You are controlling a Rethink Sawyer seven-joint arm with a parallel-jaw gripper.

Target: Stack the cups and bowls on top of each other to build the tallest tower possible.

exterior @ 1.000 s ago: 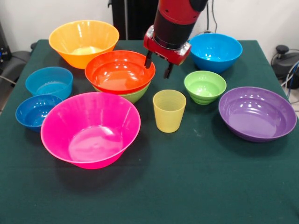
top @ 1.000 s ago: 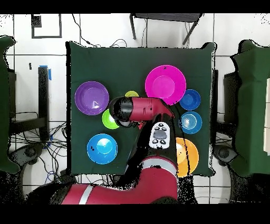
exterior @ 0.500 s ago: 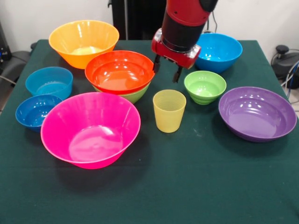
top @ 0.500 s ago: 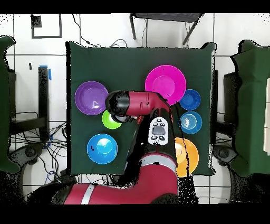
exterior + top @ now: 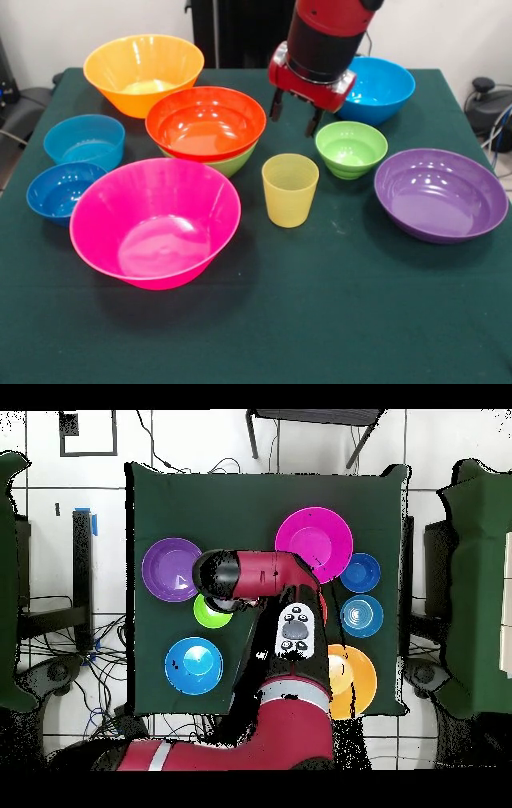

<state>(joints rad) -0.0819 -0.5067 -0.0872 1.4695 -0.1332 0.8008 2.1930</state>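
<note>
My gripper [image 5: 296,116] hangs with jaws parted, empty, just beyond the yellow cup [image 5: 290,190]. I'd centre over its rim, then descend straight.

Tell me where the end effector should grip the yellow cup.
Grip the yellow cup at its rim, coming straight down from above. It stands upright, mouth open, clear of the bowls, so one finger can likely go inside the thin wall and one outside.

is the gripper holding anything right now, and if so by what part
Nothing is held. The gripper hangs open and empty above the table, between the red-orange bowl and the small green bowl.
</note>
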